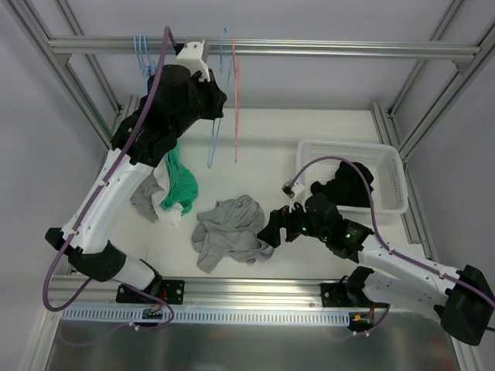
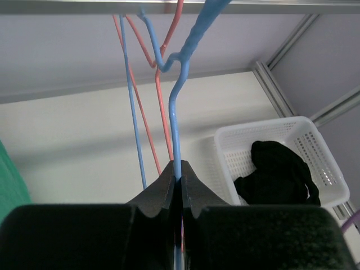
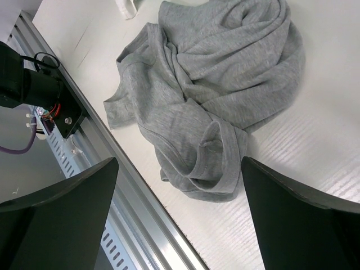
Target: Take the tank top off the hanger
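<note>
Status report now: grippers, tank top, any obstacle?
Left gripper shut on blue hanger. Right gripper open over grey tank top, crumpled on table, off hanger. Green garment nearby, no obstruction.

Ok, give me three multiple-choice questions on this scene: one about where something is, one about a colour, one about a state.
1. Where is the black garment?
A. in the basket
B. on the rail
C. on the floor

2. What colour is the hanger clamped in the left pincer?
A. red
B. blue
C. green

3. How does the right pincer stand over the grey top?
A. open, holding nothing
B. shut on the top
C. shut on a hanger

Answers:
1 A, since it lies inside the white basket.
2 B, since the wire in its grip is blue.
3 A, since it gapes wide above the crumpled top without touching it.
</note>
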Robot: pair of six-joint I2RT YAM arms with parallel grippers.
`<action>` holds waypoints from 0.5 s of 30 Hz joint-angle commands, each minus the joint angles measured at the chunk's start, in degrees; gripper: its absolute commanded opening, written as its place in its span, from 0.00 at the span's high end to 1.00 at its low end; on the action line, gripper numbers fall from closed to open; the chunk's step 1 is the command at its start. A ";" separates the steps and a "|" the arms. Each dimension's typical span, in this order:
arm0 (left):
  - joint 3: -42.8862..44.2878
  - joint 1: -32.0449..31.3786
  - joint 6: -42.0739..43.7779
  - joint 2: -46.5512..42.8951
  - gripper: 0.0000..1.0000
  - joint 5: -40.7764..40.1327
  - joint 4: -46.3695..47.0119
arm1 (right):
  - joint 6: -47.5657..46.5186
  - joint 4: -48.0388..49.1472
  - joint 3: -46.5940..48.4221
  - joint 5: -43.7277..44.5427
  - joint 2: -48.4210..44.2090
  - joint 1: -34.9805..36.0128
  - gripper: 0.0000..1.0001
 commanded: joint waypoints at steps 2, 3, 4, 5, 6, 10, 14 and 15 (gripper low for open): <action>7.28 -0.23 3.68 6.54 1.00 -3.32 -0.19 | -0.70 -1.14 -0.79 2.36 -3.52 0.32 0.03; 7.90 -0.05 3.68 7.16 1.00 -3.59 -0.19 | -0.70 -1.32 -0.97 2.45 -4.48 0.32 0.03; 8.34 0.04 3.59 7.87 1.00 -3.94 -0.19 | -0.70 -1.49 -1.15 2.54 -5.02 0.24 0.03; 8.87 0.12 3.16 8.92 1.00 -4.38 -0.28 | -0.70 -1.50 -1.23 2.89 -5.46 0.32 0.03; 8.96 0.12 2.98 9.19 1.00 -5.34 -0.19 | -0.44 -1.50 -1.41 2.89 -6.42 0.24 0.03; 9.58 0.21 2.10 11.12 1.00 -7.89 -0.10 | 0.18 -1.50 -1.85 2.01 -7.92 0.32 0.03; 10.10 0.30 0.43 11.65 1.00 -8.51 0.16 | -0.09 -3.52 -2.03 2.19 -8.45 0.24 0.03; 10.28 0.30 0.17 11.39 1.00 -8.16 0.34 | -0.09 -3.60 -2.03 2.19 -8.45 0.32 0.03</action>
